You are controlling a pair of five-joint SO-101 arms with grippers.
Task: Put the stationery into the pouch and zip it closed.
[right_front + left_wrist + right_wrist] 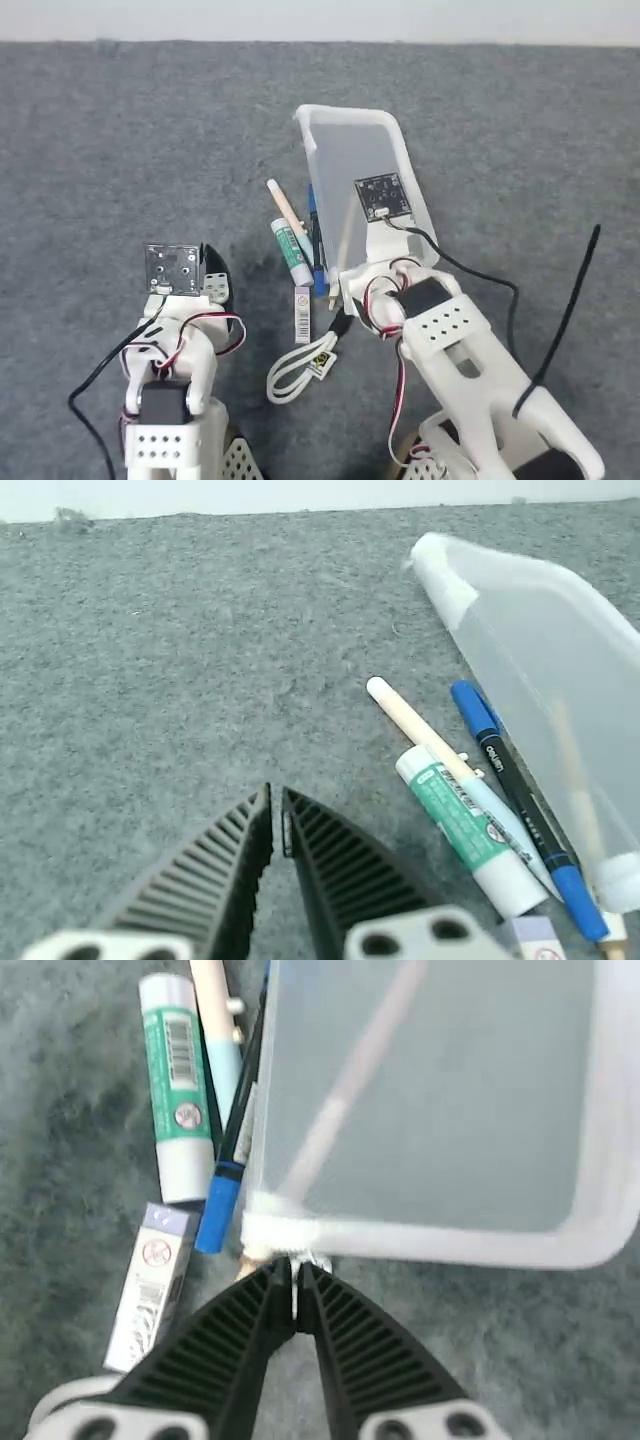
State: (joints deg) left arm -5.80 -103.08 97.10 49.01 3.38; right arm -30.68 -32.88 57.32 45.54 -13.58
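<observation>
The translucent pouch [350, 165] lies right of centre on the grey mat, and a thin pencil [350, 1080] shows through its wall. My right gripper [336, 292] is shut on the pouch's near corner [285, 1235], at the zipper end. Beside the pouch's left edge lie a cream pen [285, 205], a green-and-white glue stick [290, 250], a blue pen [315, 240] and a small eraser [302, 312]. My left gripper [213, 262] rests to their left, shut on nothing [277, 800], a short way from the glue stick [465, 825] and cream pen [410, 720].
A looped white cable [298, 368] lies on the mat in front of the eraser, between the two arms. A black cable [570, 310] arcs up at the right. Bare grey mat [120, 150] stretches to the left and behind.
</observation>
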